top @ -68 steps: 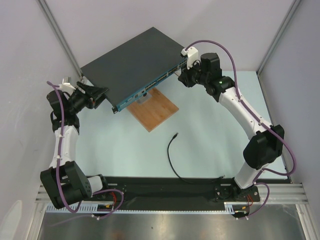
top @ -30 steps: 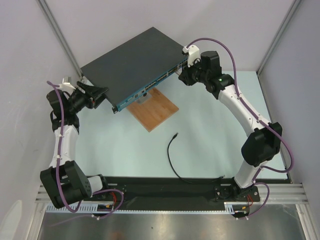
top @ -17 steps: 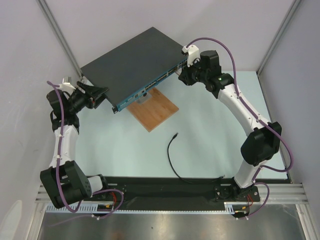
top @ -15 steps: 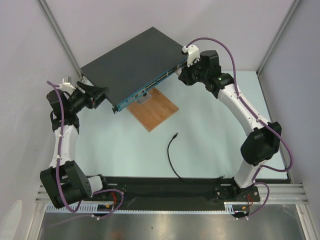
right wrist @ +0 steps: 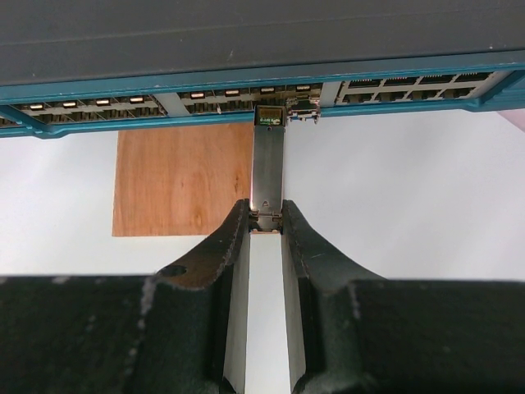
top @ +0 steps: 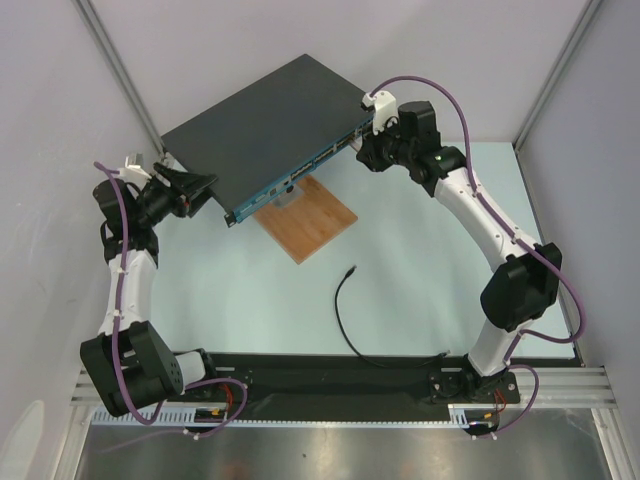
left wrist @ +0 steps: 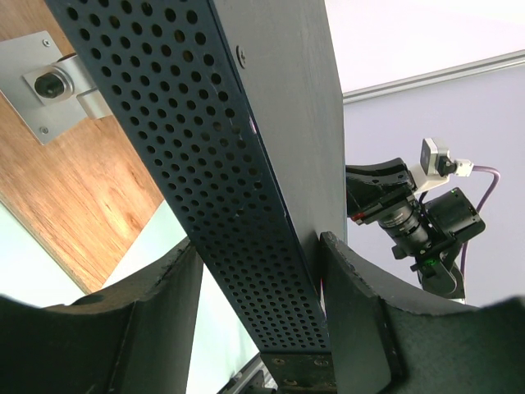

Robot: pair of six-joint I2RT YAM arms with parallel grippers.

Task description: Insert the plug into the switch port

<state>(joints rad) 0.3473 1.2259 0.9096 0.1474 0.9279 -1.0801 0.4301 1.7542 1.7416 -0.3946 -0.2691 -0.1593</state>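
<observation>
– Switch port (right wrist: 361, 83) row faces the open surface (top: 420, 250)?
– Yes, along the box's (top: 265, 120) teal edge, over a wooden board (top: 315, 220). Left tool (left wrist: 258, 246) clamps the perforated end. Only the right wrist view shows the right tool (right wrist: 267, 215) pinching a grey metal piece (right wrist: 267, 164) at a port. Plug (top: 350, 270) lies loose on open surface, well apart.

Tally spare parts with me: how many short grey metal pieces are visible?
1. One grey metal piece is pinched between the fingers of the right gripper, its tip at the switch front. The metal thing on the wooden board is a bracket. More may hide under the switch.
</observation>
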